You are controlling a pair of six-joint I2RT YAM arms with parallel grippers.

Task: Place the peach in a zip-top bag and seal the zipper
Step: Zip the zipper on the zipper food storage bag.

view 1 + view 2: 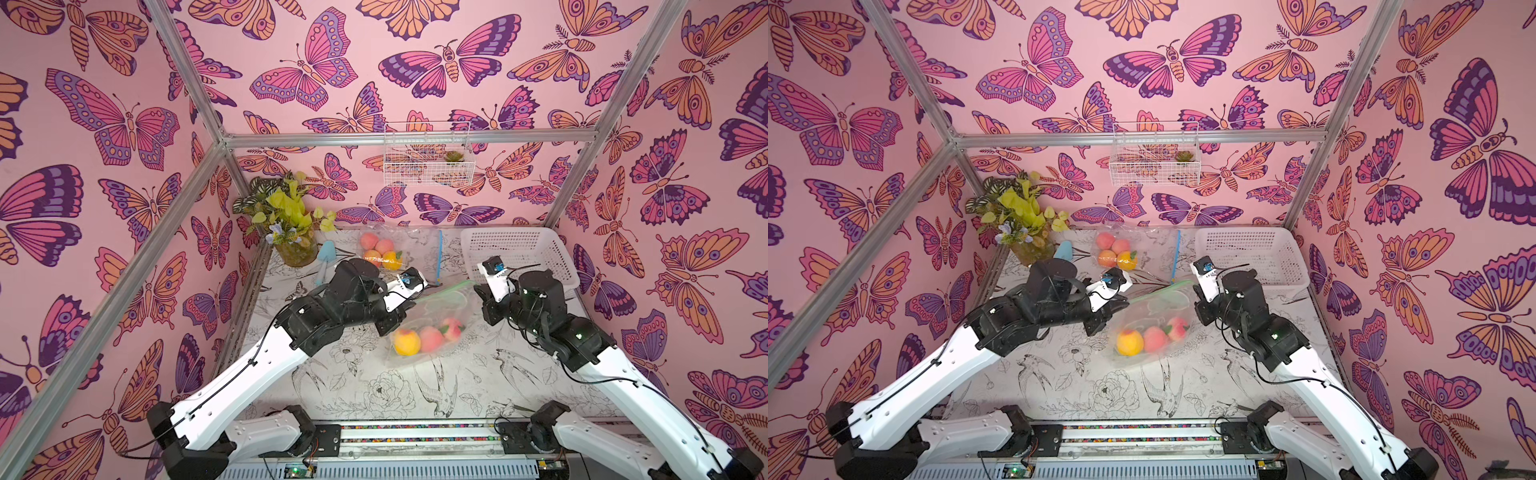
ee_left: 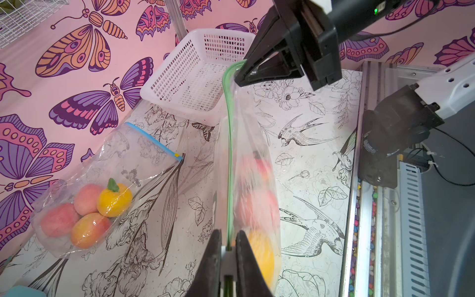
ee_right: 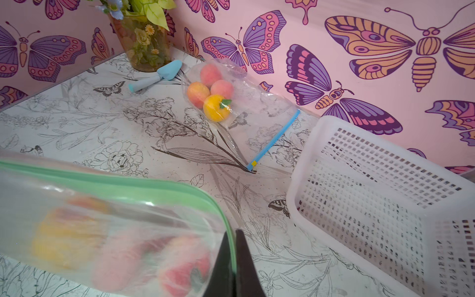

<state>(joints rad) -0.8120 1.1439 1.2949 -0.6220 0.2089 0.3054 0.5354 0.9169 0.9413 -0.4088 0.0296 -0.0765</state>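
Pink butterfly-papered walls enclose a tabletop (image 1: 374, 386) printed with black-line flowers and birds, where a bag is stretched between two arms.

The clear plastic zip-top bag (image 1: 442, 316) hangs over the middle of the tabletop with its mouth upward and its belly sagging down; I cannot tell whether it rests on the surface. The yellow and pink toy peaches (image 1: 432, 338) already lie inside at the bottom. The bag's green zipper strip (image 1: 446, 291) is the long axis. It runs taut from the left pincer (image 2: 228, 231), jaws clamped on one end, across to the right pincer (image 3: 232, 231), jaws clamped on the far corner. With an arm at each end, a sealing slide would likely run along this line. Near the right pincer the strip seems to bow open in a top view, so I judge the seal unfinished.
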